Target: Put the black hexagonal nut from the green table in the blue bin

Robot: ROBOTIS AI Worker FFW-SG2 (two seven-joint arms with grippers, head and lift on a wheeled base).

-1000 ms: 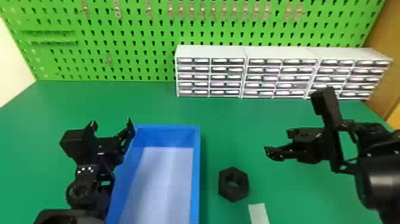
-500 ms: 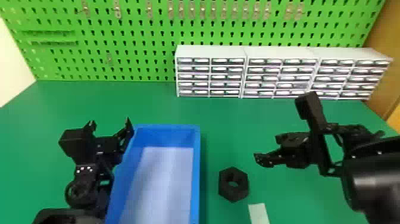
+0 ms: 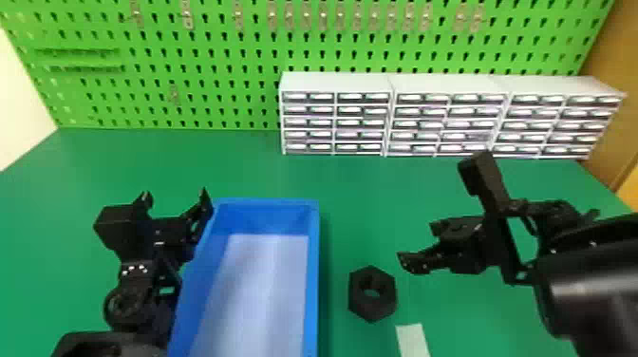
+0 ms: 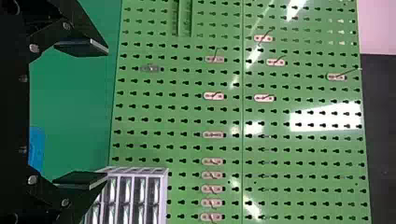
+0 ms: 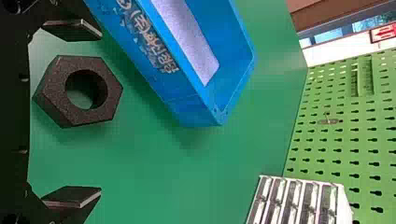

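Claw, right arm (image 5: 100, 113): empty, its two fingers wide apart, poised above the green counter (image 3: 247, 166). Black hexagonal nut (image 3: 372, 311): one, lying flat on the counter, bore upward, near the claw, to its left and closer to the robot; no evident long axis, so opposite flats seemed the likely grip. Alignment: nut nearer the line of the bin-side finger than that of its fellow. Blue bin (image 3: 312, 285): farther left of the claw, past the nut. Left claw (image 3: 175, 192): fingers apart, across the bin, the remoter of the pair. Move judged due: leftward, robotward, down, centring on the nut.
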